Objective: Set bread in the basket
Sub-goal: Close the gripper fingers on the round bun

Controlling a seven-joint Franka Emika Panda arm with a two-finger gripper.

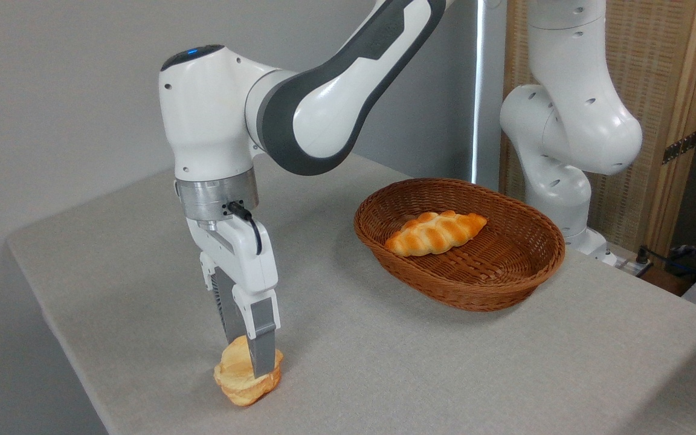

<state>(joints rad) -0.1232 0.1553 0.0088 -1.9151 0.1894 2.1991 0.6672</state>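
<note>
While between open jaws, bread (240, 377) pale-yellow, puffy, lobed

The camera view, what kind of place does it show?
Probably a robot test room: two white robot arms at a grey cloth-covered table, toy-like bread and an oval brown wicker basket, a plain grey wall.

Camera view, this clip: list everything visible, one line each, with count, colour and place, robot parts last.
bun: one, pale yellow, near the table's front left edge, between the claw's fingers
braided loaf: one, orange-brown, lying inside the basket
basket: one, brown wicker, oval, on the table right of centre
table: one, light grey cloth top
wooden screen: one, tan, behind the table at right
cables: dark, at far right edge
arms: two, one white and grey, reaching down at left, one white, behind the basket at right
claw: one, white with grey fingers, open at the bun
</note>
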